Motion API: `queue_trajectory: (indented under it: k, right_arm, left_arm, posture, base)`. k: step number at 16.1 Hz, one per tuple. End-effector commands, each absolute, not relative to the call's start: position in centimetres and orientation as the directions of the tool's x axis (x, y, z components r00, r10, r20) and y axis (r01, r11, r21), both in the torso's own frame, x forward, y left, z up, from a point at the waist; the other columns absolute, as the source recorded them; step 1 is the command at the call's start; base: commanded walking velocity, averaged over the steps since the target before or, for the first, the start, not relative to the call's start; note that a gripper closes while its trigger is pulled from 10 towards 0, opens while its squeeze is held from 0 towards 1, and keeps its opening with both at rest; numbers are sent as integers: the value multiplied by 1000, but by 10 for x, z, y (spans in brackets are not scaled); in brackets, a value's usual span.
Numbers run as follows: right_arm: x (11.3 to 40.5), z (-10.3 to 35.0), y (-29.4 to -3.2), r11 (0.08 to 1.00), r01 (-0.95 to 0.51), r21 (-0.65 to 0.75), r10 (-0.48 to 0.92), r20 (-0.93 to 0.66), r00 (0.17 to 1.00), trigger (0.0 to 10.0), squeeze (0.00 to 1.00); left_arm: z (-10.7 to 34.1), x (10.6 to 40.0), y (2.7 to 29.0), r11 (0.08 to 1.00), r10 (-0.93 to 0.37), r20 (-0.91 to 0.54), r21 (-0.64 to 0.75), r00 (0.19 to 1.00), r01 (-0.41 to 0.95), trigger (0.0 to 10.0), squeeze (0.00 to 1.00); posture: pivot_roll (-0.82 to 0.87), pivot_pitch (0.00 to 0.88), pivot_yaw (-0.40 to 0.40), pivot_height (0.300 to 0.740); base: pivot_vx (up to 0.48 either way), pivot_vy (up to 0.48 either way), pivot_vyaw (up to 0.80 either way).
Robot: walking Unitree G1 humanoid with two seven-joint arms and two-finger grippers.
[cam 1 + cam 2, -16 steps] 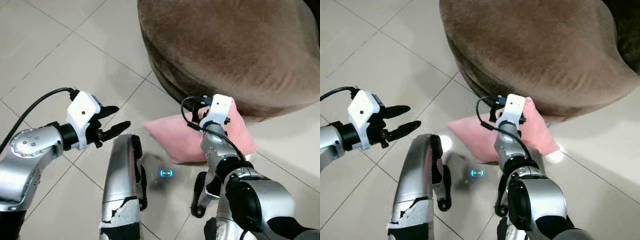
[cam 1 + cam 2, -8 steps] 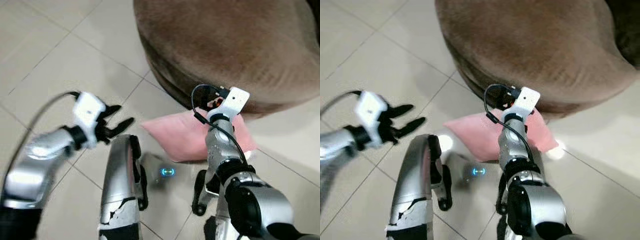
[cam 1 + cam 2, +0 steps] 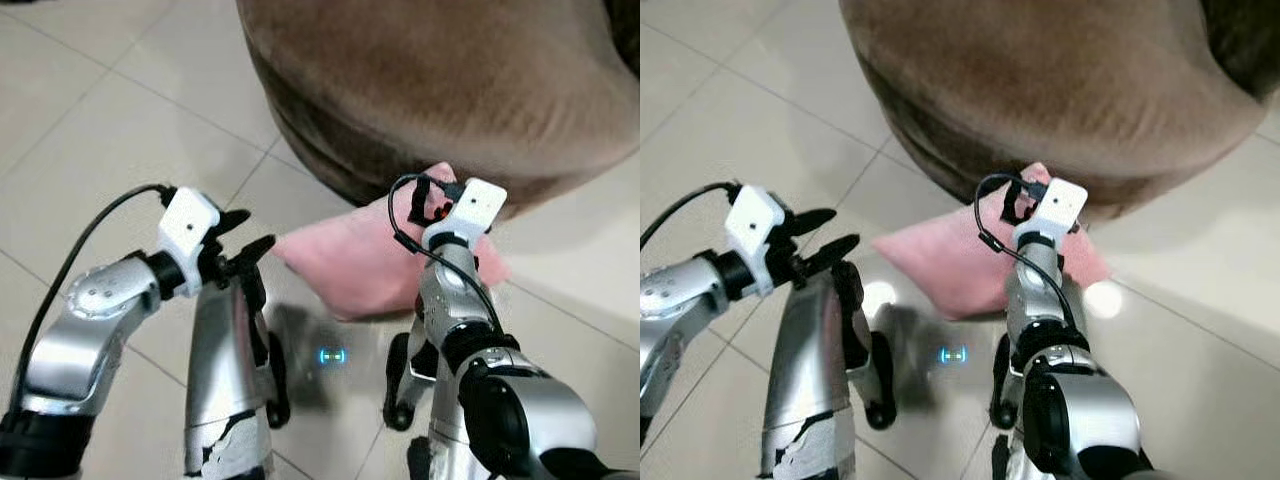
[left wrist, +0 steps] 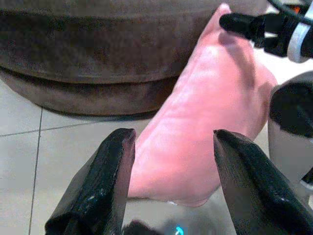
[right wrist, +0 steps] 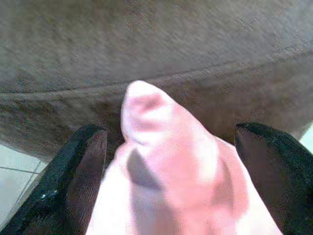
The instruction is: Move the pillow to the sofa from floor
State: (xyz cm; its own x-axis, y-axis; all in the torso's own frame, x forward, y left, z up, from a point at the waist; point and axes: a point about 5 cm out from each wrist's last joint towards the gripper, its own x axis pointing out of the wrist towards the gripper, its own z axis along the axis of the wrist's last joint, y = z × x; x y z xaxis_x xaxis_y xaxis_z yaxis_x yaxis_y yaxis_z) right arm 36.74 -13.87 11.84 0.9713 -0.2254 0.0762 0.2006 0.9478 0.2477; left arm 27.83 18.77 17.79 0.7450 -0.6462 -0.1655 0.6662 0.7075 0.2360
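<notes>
Pink pillow point(image 3: 370, 265) lies on the tiled floor point(image 3: 90, 140), its far corner tipped up against the base of the brown sofa point(image 3: 450, 80). Right hand point(image 5: 171, 161) is at that raised corner, fingers spread wide to either side of it, not closed on it. Left hand point(image 4: 171, 161) hovers just left of the pillow's near-left corner, fingers wide apart, holding nothing. No readable labels or writing; a small blue light point(image 3: 332, 355) reflects off the floor near the robot's legs.

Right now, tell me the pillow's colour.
The pillow is plain pink, clearest in the left wrist view.
</notes>
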Motion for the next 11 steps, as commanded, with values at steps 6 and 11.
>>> queue_trajectory:
  k: [6, 11]
  right_arm:
    - [372, 116, -148, 945, 256, 205, -262, 0, 965, 10000, 1000]
    - [372, 104, -151, 947, 310, 90, -297, -127, 946, 10000, 0]
  left_arm:
    - [189, 270, 213, 716, -603, -196, 296, 774, 632, 10000, 0]
    - [192, 261, 219, 692, -614, -238, 296, 752, 659, 10000, 0]
  posture:
    - [437, 423, 48, 430]
    - [475, 432, 84, 430]
  base:
    - [0, 0, 0]
    - [0, 0, 0]
